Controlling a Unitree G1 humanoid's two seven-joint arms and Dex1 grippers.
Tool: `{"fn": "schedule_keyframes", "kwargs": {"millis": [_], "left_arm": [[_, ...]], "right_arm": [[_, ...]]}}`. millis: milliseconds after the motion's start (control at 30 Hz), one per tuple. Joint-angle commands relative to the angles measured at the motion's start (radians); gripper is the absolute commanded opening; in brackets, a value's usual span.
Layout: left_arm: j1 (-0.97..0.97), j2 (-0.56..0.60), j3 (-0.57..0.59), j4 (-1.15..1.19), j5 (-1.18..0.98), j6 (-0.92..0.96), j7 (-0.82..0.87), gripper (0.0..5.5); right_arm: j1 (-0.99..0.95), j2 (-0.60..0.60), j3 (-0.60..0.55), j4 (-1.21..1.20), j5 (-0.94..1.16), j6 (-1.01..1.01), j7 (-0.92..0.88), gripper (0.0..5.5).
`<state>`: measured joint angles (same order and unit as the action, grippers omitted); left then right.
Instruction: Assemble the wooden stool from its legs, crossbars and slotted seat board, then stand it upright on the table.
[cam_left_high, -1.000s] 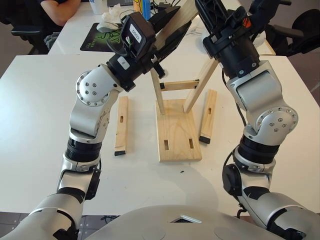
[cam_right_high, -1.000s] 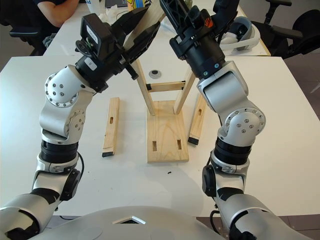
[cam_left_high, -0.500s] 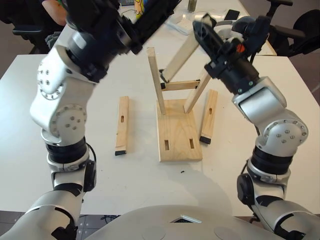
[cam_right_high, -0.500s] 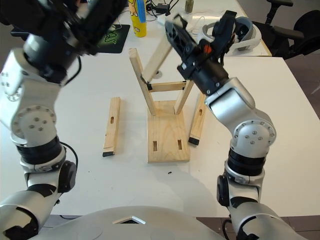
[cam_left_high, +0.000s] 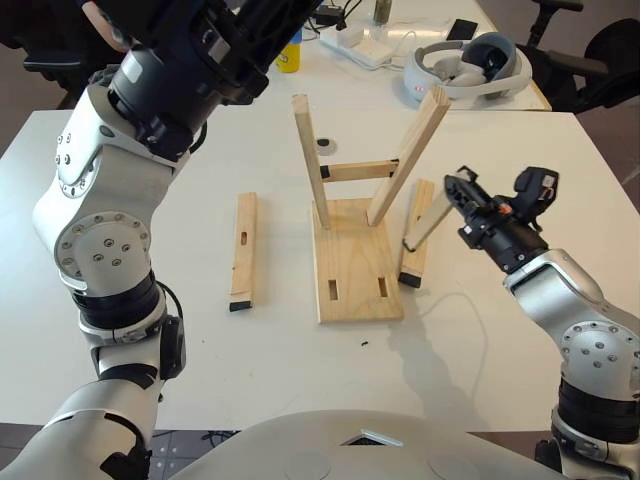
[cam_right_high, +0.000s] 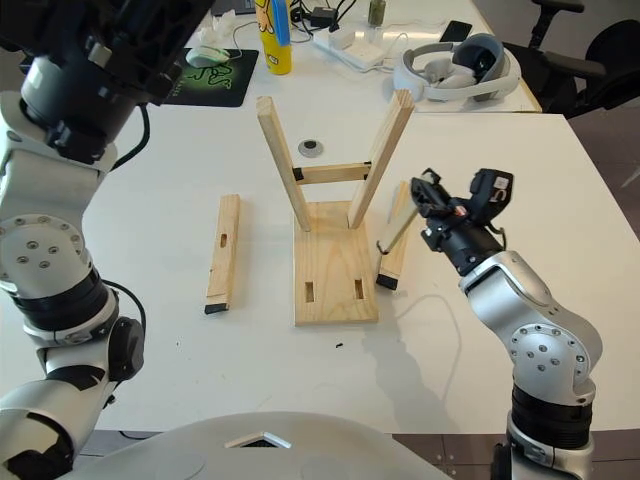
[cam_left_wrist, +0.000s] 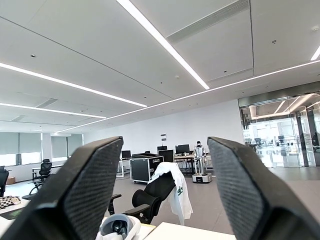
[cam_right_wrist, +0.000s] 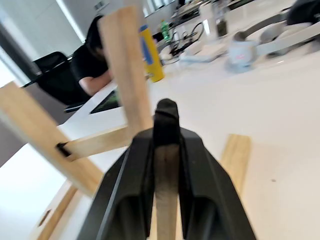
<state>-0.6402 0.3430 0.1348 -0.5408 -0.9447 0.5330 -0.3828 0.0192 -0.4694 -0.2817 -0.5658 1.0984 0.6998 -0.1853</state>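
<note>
Now the right gripper (cam_left_high: 456, 192), pinching a wooden piece (cam_left_high: 425, 222), has dropped to mid-right; the left gripper (cam_left_wrist: 165, 146), fingers spread, has risen upper left.

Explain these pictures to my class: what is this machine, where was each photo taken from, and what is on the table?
This is a humanoid robot with two arms, each ending in two-fingered jaws. Two pictures come from cameras in its head, looking down; two from cameras on its wrists. On the white table lies a seat board with two upright legs standing in it, joined by a crossbar. A left loose leg and a right loose leg lie flat beside it. The right jaws are shut on a thin wooden bar slanting down towards the right loose leg. The left jaws are raised high, open and empty.
</note>
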Motion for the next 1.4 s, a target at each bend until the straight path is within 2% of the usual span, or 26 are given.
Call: {"fn": "schedule_keyframes", "kwargs": {"millis": [33,267,467,900,1400], "left_arm": [[0.031,-0.011,-0.036,-0.011,0.026,-0.007,-0.003,3.14],[0.045,-0.043,-0.064,0.006,0.059,-0.035,-0.007,3.14],[0.041,-0.057,-0.073,0.026,0.063,-0.039,-0.010,3.14],[0.049,-0.074,-0.090,0.042,0.080,-0.042,-0.016,3.14],[0.047,-0.080,-0.095,0.057,0.094,-0.047,-0.031,3.14]], "right_arm": [[-0.008,0.084,-0.034,0.078,-0.140,-0.129,-0.005,0.44],[-0.126,0.235,-0.028,0.274,-0.332,-0.331,-0.003,0.44],[-0.175,0.365,-0.036,0.367,-0.380,-0.416,-0.018,0.44],[-0.157,0.446,-0.032,0.394,-0.449,-0.429,0.000,0.44],[-0.154,0.454,-0.055,0.442,-0.468,-0.418,0.047,0.44]]}}
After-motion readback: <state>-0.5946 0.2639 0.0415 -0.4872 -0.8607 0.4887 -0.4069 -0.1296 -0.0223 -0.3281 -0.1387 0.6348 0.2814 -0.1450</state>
